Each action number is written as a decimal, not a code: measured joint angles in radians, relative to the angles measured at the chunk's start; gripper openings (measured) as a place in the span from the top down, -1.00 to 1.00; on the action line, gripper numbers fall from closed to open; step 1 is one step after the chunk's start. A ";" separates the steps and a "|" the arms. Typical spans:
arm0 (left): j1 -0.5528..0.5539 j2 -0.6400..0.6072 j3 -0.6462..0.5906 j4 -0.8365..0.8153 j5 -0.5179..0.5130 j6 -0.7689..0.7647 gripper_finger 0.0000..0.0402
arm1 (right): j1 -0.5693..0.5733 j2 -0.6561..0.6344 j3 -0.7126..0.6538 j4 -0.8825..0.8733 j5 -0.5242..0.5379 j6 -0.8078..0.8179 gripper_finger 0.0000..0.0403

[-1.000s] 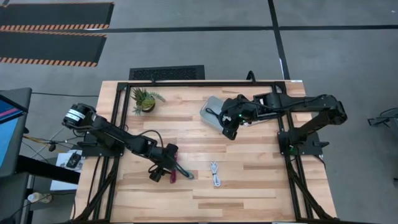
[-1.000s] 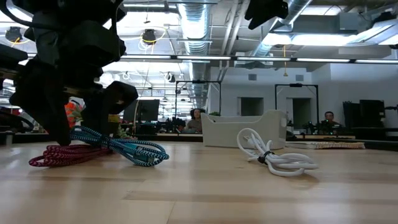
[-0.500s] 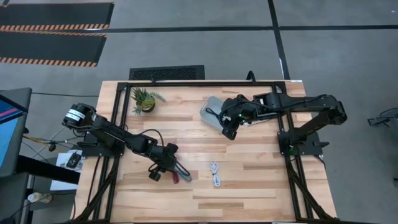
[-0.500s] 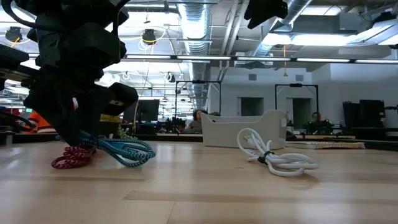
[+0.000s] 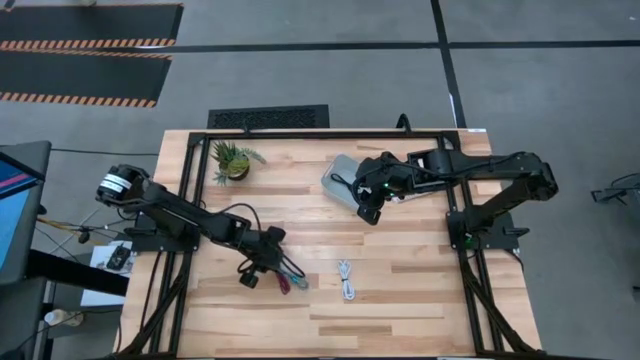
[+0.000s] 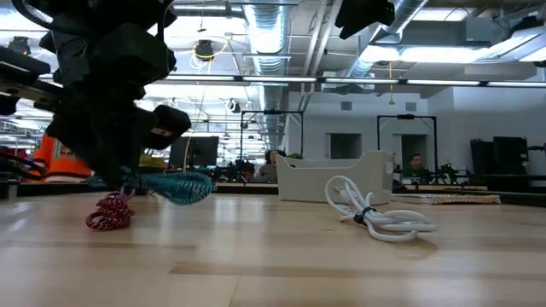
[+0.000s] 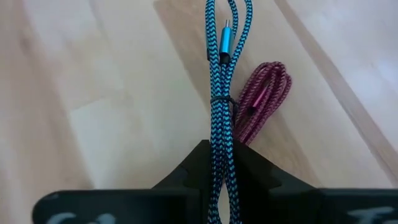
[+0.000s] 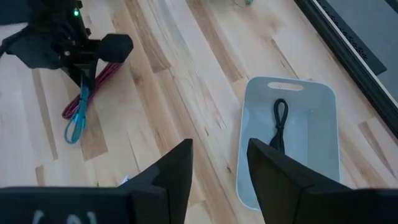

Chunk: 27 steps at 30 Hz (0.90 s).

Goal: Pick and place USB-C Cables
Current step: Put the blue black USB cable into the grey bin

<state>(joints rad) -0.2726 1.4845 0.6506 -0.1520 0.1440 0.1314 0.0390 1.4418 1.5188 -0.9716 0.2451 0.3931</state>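
Gripping the unlabelled teal cable (image 7: 221,118): left end effector (image 7: 222,163).

High view looks straight down on the table (image 5: 400,300); low view level across it; wrist views close, both sharing the teal cable (image 7: 222,93).

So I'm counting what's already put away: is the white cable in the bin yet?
No, the white cable lies on the wooden table, apart from the bin, which holds only the black cable.
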 joint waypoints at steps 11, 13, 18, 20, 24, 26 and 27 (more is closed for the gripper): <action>0.038 -0.196 0.000 -0.019 -0.152 -0.004 0.81 | 0.000 0.000 0.000 0.025 0.000 -0.002 0.15; 0.054 -0.255 0.000 -0.009 -0.183 -0.011 0.81 | 0.000 0.000 0.000 0.033 0.000 -0.007 0.15; 0.111 -0.425 0.000 0.008 -0.275 -0.020 0.81 | 0.001 0.000 0.000 0.039 0.016 -0.009 0.15; 0.138 -0.490 0.000 0.027 -0.298 -0.015 0.81 | 0.006 -0.001 -0.004 0.041 0.019 -0.009 0.16; 0.202 -0.603 0.000 0.112 -0.306 0.010 0.81 | 0.007 -0.001 -0.006 0.045 0.019 -0.012 0.17; 0.241 -0.653 0.000 0.157 -0.284 0.011 0.81 | 0.007 -0.001 -0.006 0.056 0.025 -0.019 0.18; 0.261 -0.671 0.000 0.190 -0.267 0.009 0.81 | 0.007 -0.001 -0.006 0.066 0.033 -0.026 0.18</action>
<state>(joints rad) -0.0114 0.8132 0.6502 0.0377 -0.1228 0.1406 0.0463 1.4410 1.5127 -0.9054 0.2776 0.3667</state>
